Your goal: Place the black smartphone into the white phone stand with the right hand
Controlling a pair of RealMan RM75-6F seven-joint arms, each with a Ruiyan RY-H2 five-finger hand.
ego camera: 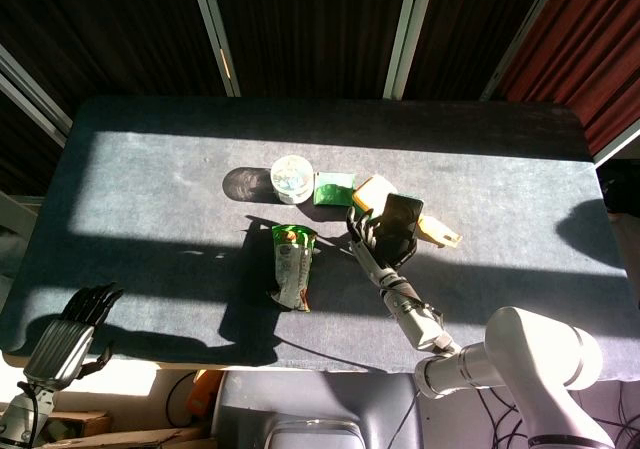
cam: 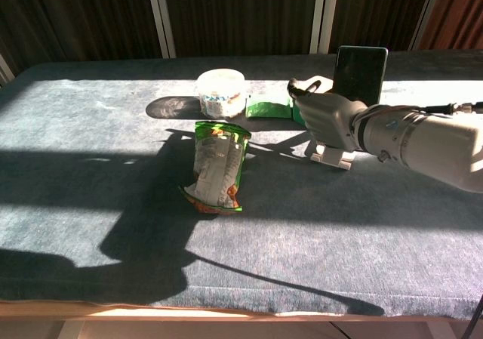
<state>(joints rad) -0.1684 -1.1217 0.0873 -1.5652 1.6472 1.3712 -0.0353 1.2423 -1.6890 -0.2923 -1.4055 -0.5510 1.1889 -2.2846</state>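
Note:
The black smartphone point(cam: 361, 74) stands upright, its screen facing the chest camera, and my right hand point(cam: 326, 118) grips its lower part. The hand hides the phone's bottom edge. Directly under the hand the white phone stand point(cam: 332, 156) rests on the table. Whether the phone sits in the stand cannot be told. From the head view the phone point(ego camera: 400, 217) leans above my right hand point(ego camera: 374, 241), with the stand point(ego camera: 441, 235) hidden beneath it. My left hand point(ego camera: 72, 321) hangs over the table's front left corner, fingers extended and holding nothing.
A green snack bag point(cam: 217, 165) lies left of the stand. Behind it stand a white tub point(cam: 220, 91) and a green box point(cam: 267, 109). A yellow-orange item point(ego camera: 371, 191) sits just behind the phone. Sunlight and dark shadows cross the grey table point(cam: 90, 143).

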